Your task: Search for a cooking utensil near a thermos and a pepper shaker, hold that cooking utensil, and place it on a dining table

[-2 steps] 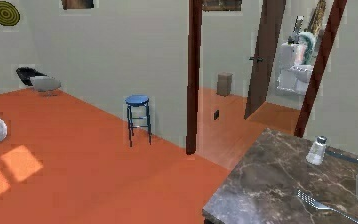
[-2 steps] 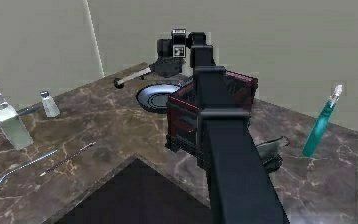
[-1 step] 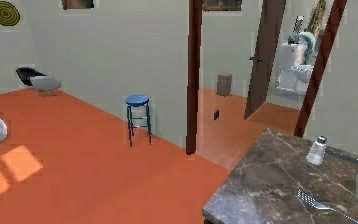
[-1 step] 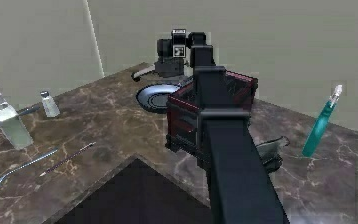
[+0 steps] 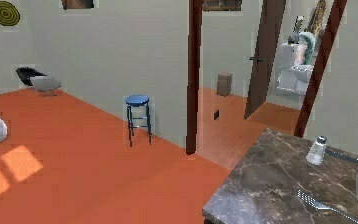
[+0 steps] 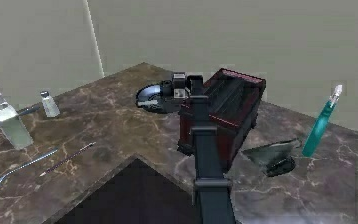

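Note:
On the dark marble counter (image 6: 107, 125) a silver fork (image 6: 19, 170) lies near the arm side view's left edge, with a thinner utensil (image 6: 69, 156) beside it. A clear bottle (image 6: 7, 115) and a small pepper shaker (image 6: 49, 103) stand just beyond them. The forward view has the shaker (image 5: 317, 150) and the fork (image 5: 322, 205) on the counter at its lower right. My arm reaches out over the counter, with the gripper (image 6: 173, 90) at its end. I cannot tell whether it holds anything.
A dark red toaster (image 6: 229, 108) stands right of the arm, then a dark flat object (image 6: 272, 155) and a teal bottle (image 6: 322, 125). Orange floor holds a blue stool (image 5: 137, 110); a doorway (image 5: 227, 70) lies beyond.

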